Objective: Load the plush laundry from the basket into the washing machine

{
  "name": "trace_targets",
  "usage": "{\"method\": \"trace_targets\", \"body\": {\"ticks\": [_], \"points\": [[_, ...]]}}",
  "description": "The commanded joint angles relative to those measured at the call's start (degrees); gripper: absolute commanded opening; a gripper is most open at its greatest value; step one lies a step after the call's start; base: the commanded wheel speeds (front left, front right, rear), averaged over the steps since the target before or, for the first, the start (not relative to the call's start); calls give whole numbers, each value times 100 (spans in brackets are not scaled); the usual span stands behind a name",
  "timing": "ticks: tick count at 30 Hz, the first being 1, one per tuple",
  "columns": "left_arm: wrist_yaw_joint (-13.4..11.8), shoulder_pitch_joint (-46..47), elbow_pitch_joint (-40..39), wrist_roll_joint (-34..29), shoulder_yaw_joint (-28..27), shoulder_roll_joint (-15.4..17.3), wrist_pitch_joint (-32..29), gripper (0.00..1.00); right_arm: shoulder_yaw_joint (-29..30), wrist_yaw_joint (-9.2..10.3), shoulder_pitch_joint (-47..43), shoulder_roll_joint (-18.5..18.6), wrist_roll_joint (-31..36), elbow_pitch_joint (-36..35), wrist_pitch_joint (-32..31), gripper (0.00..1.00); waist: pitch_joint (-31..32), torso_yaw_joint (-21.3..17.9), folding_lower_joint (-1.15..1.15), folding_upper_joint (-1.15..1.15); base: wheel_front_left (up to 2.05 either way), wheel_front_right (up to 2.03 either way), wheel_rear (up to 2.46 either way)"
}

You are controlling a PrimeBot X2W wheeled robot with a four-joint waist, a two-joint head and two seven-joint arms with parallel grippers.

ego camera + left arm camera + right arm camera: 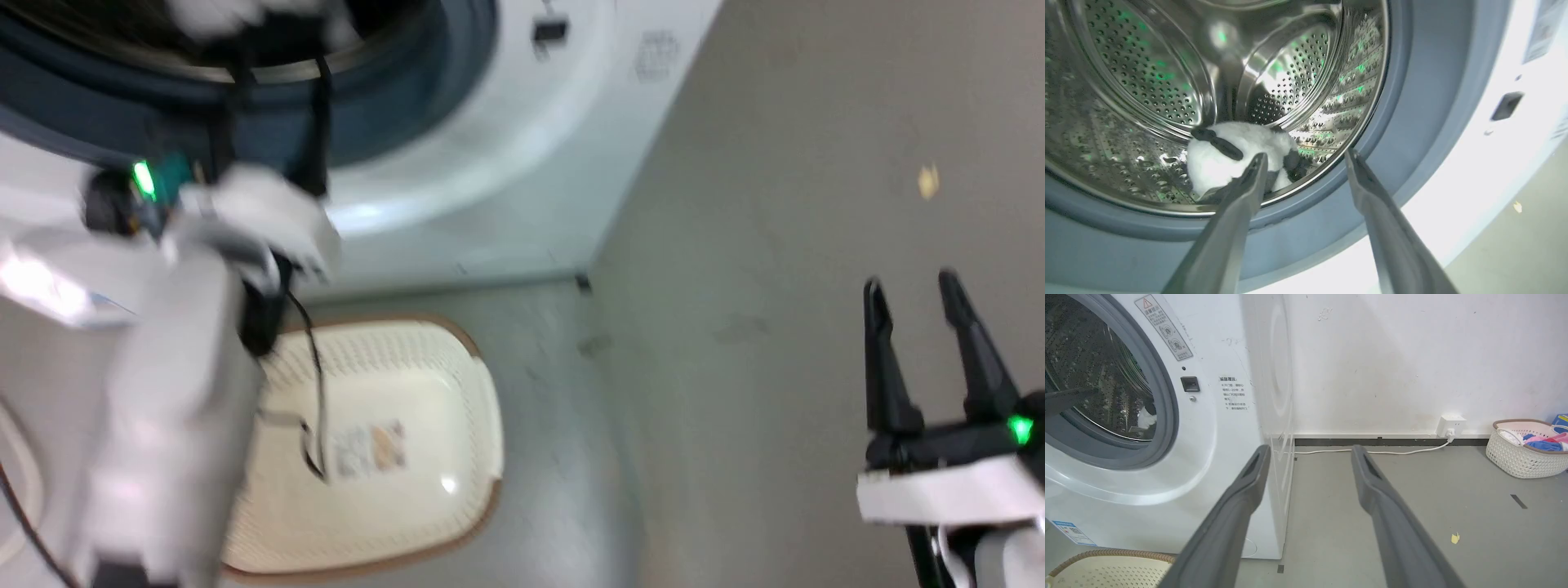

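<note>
The plush laundry (1229, 157), a white panda toy with black patches, lies on the bottom of the steel drum (1147, 77) of the washing machine (522, 163). My left gripper (1306, 157) is open at the drum's mouth, just in front of the toy, with nothing between its fingers. In the blurred head view the left gripper (282, 73) reaches up into the door opening. The cream basket (392, 351) sits on the floor below the washer, with only its label sticker inside. My right gripper (914, 294) stands open over bare floor at the lower right, holding nothing.
The grey rubber gasket (1392, 134) rings the drum opening. To the right of the washer are grey floor, a wall socket (1450, 425) with a white cable, and a second basket (1523, 455) holding coloured clothes. A yellow scrap (1455, 538) lies on the floor.
</note>
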State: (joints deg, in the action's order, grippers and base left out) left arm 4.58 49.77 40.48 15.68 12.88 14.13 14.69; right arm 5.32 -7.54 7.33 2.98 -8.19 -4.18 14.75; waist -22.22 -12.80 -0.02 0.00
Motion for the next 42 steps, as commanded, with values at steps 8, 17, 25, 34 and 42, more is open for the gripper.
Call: {"method": "trace_targets", "body": {"ticks": [8, 17, 25, 34, 42], "points": [[-401, -2912, -2251, 48, -372, -460, 29, 100, 4, 5, -673, 6, 170, 119, 25, 100, 1779, 938, 2, 0, 0, 0, 0], [-731, -4881, -3292, -100, -579, -823, 30, 100, -248, 5, -1119, -5, 299, 238, 25, 100, 2198, 1144, 2, 0, 0, 0, 0], [-912, -5498, -3719, -554, -538, -1003, 30, 100, -283, 5, -1294, -9, 265, 310, 25, 100, 2315, 1317, 2, 0, 0, 0, 0], [-881, -5459, -3709, -630, -564, -1000, -46, 0, -289, 0, -1212, -8, 278, 315, -43, 0, 2317, 1332, 2, 0, 0, 0, 0], [-853, -5427, -3732, -692, -612, -1008, -140, 0, -306, 0, -1180, -8, 314, 322, -138, 0, 2311, 1329, 2, 0, 0, 0, 0]]}}
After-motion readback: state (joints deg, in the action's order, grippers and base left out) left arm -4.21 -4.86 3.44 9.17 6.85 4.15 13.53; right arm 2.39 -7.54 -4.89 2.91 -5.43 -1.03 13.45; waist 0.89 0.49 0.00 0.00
